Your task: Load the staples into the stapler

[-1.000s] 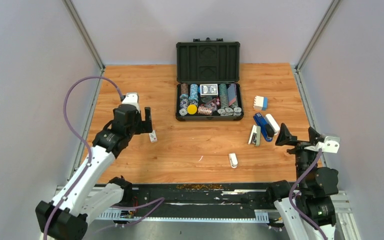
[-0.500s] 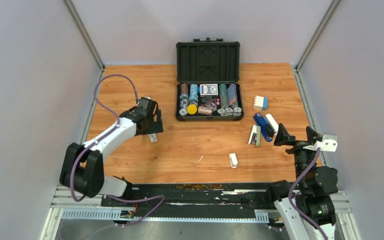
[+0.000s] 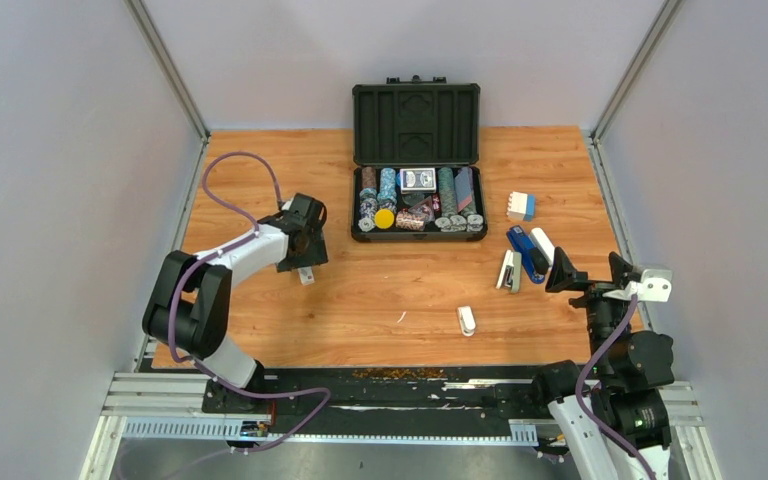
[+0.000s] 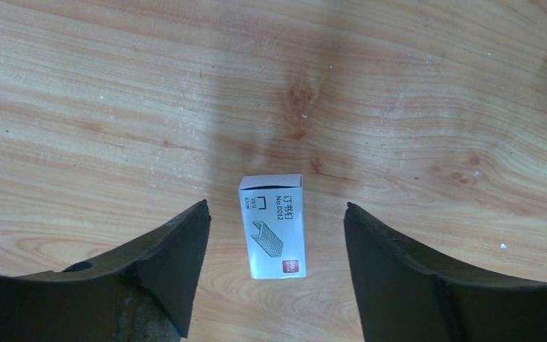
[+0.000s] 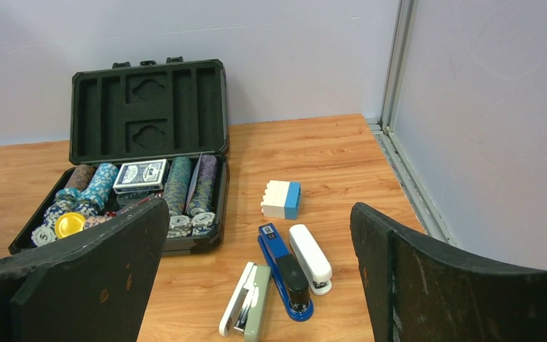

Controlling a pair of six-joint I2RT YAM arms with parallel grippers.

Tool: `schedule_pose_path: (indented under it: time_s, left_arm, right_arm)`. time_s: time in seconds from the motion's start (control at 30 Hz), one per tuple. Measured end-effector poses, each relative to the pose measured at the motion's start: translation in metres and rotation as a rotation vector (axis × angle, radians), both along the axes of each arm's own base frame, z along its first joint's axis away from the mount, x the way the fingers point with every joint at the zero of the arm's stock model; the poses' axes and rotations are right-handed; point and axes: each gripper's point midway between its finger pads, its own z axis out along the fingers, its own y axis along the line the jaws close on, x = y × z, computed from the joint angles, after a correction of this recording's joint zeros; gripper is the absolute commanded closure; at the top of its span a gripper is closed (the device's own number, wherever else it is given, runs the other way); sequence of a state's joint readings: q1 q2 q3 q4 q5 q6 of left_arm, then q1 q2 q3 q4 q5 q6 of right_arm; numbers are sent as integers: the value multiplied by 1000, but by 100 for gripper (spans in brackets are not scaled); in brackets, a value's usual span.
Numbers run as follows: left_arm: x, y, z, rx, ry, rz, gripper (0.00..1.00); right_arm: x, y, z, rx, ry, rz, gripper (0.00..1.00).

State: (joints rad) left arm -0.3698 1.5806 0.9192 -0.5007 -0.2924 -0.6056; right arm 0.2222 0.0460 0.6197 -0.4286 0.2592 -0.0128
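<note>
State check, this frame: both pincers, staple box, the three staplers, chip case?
left pincer: open, straddling the staple box, not touching it
right pincer: open, empty
staple box: shut, lying flat, not gripped
grey-olive stapler: lying down, seemingly on its side, untouched
blue stapler: shut, lying flat
white stapler: shut, lying flat
chip case: open, lid upright

Staples [image 3: 306, 273] well left of stapler [image 3: 508, 271]

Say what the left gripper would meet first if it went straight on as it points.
Probably the staples box, which lies between the left gripper's open fingers; height above it is unclear.
</note>
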Motion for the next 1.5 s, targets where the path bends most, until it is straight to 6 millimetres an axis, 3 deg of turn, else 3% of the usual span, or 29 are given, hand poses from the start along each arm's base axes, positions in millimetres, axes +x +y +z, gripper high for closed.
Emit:
schedule_pose_path:
  time_s: [0.33,0.6,0.87,1.0,1.23,1.5]
  left_arm:
    - [-10,2,-15,-14,9,46,41]
    - [-9,2,-15,-23,-5,38,51]
    - [-16,-14,-14,-59,21,-63,57]
    - [-26,-40,-14,-71,34,-188,60]
    - [-52,-107,-12,-115,50,-486,59]
    - [-74,-185,-10,-96,20,-844,59]
  right_arm:
    - [0,0,0,0,0,0,0]
    - [0,0,0,0,-1,0,0]
    - [1,3,0,7,4,17,0]
    - [8,11,-3,13,57,47,0]
    - [38,34,-21,34,316,122,0]
    - [60,78,-88,108,676,281,0]
